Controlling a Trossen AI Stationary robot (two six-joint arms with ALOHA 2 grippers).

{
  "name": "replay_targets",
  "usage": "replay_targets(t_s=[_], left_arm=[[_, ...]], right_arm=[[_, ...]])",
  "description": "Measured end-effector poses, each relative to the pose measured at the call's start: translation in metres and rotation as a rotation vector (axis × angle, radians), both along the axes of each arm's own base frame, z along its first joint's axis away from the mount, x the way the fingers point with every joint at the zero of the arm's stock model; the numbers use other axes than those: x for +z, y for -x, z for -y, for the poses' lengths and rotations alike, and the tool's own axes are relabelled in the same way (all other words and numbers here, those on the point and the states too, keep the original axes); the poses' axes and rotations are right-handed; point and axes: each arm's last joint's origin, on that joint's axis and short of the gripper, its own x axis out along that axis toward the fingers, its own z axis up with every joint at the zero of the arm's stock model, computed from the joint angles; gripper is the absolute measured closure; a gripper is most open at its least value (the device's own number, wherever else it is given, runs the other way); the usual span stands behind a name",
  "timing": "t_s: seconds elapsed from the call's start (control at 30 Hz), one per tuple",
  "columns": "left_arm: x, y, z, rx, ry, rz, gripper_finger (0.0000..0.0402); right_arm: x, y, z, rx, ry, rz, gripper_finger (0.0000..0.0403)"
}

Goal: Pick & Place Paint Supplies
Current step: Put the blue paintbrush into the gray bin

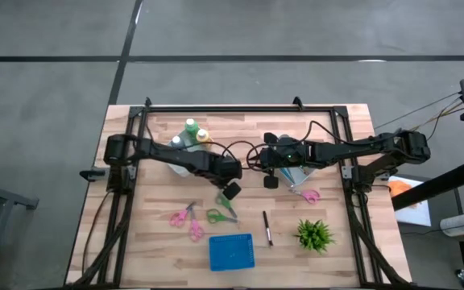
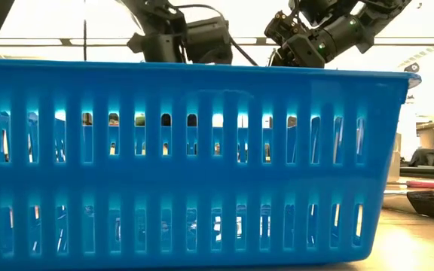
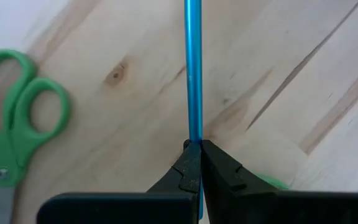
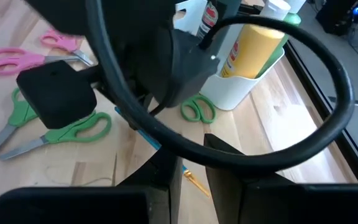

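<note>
Fingers (image 3: 191,163) of the left gripper (image 1: 230,190) pinch a blue-handled brush (image 3: 193,68) at frame centre over the wooden surface (image 1: 159,242); right gripper (image 1: 271,179) fingers stand narrowly apart, holding nothing visible.

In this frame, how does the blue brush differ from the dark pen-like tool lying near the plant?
The blue brush has a bright blue handle; the dark tool looks black. The brush is pinched in the shut left gripper near the green scissors; the dark tool lies free on the table between the blue basket and the plant. Both are thin and straight.
</note>
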Motion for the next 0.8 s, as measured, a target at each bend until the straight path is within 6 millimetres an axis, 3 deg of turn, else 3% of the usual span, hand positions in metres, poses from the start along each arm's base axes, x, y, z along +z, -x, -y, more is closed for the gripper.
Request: replay_targets(t_s=[0.8], left_arm=[[-0.011,0.0005,-0.0006,0.006,0.026,0.008,0.0394]], right_arm=[[-0.0001,-0.0001,-0.0001,0.001,0.0,0.0,0.0339]])
